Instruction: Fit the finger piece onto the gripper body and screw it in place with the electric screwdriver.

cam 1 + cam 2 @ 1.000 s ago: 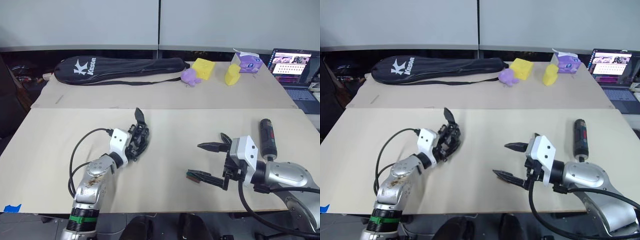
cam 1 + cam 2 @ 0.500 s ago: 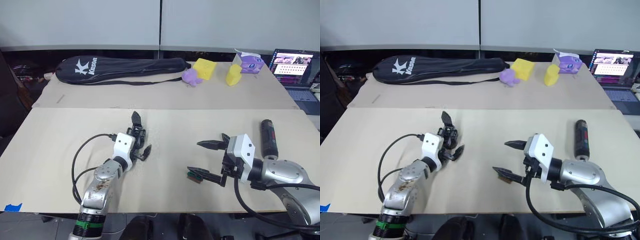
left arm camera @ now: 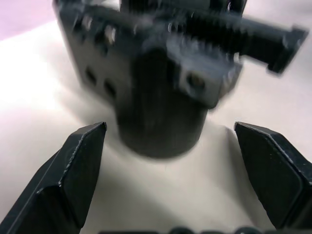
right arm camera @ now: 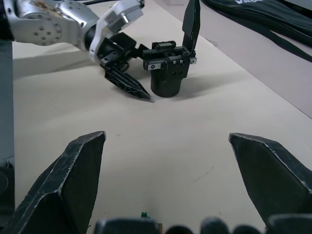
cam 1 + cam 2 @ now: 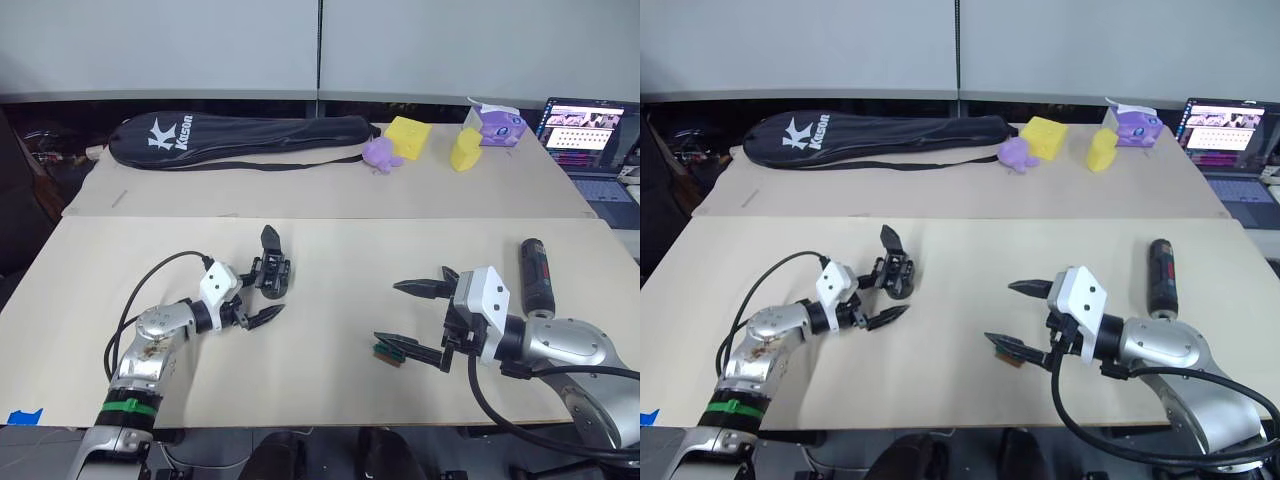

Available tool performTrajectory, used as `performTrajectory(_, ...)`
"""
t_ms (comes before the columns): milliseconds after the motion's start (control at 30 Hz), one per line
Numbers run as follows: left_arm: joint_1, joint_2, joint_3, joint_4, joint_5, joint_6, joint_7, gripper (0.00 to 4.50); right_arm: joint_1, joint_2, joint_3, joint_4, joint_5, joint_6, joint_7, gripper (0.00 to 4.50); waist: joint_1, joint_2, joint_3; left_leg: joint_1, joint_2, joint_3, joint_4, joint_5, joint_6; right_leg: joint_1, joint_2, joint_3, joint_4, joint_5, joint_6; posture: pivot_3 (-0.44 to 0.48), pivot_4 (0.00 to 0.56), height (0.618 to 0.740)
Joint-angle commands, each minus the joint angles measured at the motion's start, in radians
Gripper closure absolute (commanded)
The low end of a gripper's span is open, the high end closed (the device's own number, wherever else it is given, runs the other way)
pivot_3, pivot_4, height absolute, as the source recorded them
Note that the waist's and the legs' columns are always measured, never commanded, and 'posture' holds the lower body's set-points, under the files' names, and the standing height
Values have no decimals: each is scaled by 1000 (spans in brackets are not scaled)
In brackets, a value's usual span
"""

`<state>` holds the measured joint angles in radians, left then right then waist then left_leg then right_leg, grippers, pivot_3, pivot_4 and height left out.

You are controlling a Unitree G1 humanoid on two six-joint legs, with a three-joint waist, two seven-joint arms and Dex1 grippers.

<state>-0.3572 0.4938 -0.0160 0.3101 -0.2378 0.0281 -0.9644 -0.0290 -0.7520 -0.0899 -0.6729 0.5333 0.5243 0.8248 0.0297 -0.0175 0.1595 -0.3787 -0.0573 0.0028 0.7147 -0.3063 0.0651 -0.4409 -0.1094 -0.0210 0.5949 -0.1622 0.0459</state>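
Left eye view: body placed, finger piece not picked up

Left eye view has the gripper body standing upright on its round base on the beige table, its one pointed finger sticking up. Left gripper sits right at it with fingers spread and nothing clamped; left wrist view puts the body's round base between and just ahead of the two open fingertips, apart from both.

Right gripper hovers well above the table, well apart from the body, fingers wide open and empty. A tiny green-and-brown piece lies on the table below its lower fingertip; they don't touch. Electric screwdriver lies flat near the table's right edge, beside the right arm, untouched.

Finger piece: can't make it out as a loose part anywhere on the table.

Step, by my read: early, body positioned or about to be steadied, fitting not begun, no screw driven.

Next move likely calls for the left gripper to close on the round base to hold the body firm, and the right to fetch the finger piece before going for the screwdriver. Risk: nudging the base could tip the body.

Back table holds a black racket bag, yellow and purple toys and a laptop.
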Motion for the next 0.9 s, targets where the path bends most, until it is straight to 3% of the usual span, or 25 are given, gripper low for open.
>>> performTrajectory(33, -51, -16, 18, 42, -19, -26, -10, 61, 2, 2, -13, -8, 6, -20, -1, 0, -2, 0, 0, 0, 0, 0, 0, 0, 0, 0, 0, 0, 0, 0, 0, 0, 150, 723)
performTrajectory(133, -73, -27, 17, 70, -18, -48, -26, 61, 1, -1, -18, -16, 16, -11, -3, 0, -6, 0, 0, 1, 0, 0, 0, 0, 0, 0, 0, 0, 0, 0, 0, 0, 150, 723)
performTrajectory(233, -91, -35, 18, 95, -22, -66, -45, 849, 6, -5, -29, -18, 21, -9, -2, 0, -9, 0, 0, 0, 0, 0, 0, 0, 0, 0, 0, 0, 0, 0, 0, 0, 150, 723)
performTrajectory(267, -91, -35, 17, 99, -22, -71, -57, 1334, 9, -6, -34, -19, 22, -8, -3, 0, -10, 0, 0, 0, 0, 0, 0, 0, 0, 0, 0, 0, 0, 0, 0, 0, 150, 723)
performTrajectory(367, -76, -38, 9, 83, -24, -74, -77, 2051, 19, -8, -41, -22, 20, -11, -4, 0, -12, 0, 0, 0, 0, 0, 0, 0, 0, 0, 0, 0, 0, 0, 0, 0, 150, 723)
performTrajectory(533, -32, -84, -22, -40, -25, -35, -40, 2029, 51, -7, -72, -45, 21, -10, -20, 0, -11, 0, 0, 0, 0, 0, 0, 0, 1, 0, -1, 0, 0, 0, 0, 0, 150, 723)
performTrajectory(667, -32, -172, -74, -139, -14, 7, 22, 2029, 144, -6, -186, -106, 57, 13, -48, 0, 10, 0, 0, -3, -1, 0, 1, 0, 1, -1, -2, 0, -1, 0, 1, 0, 150, 723)
performTrajectory(900, -117, -292, -151, -59, 58, -24, 105, 2029, 269, -2, -325, -173, 115, 47, -98, 0, 9, 0, 0, -4, 0, 0, 5, -1, 2, 0, -1, 0, 1, 1, 1, 0, 150, 723)
